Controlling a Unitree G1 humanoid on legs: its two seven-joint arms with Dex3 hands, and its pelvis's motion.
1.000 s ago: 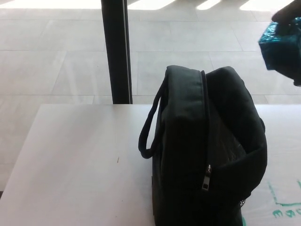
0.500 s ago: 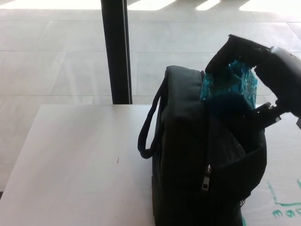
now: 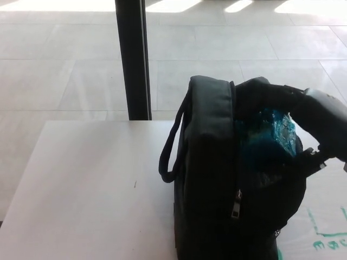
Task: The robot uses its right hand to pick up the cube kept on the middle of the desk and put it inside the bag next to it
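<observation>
A second ago the right hand [image 3: 303, 116] holds the cube [image 3: 271, 135] high at the picture's right edge, clear of the bag [image 3: 217, 179]. Now it is down in the bag's open mouth, the teal cube at the rim.

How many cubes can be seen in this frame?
1. The teal cube is in the right hand, at the open top of the black bag on the desk. Anything deeper inside the bag is hidden.
</observation>
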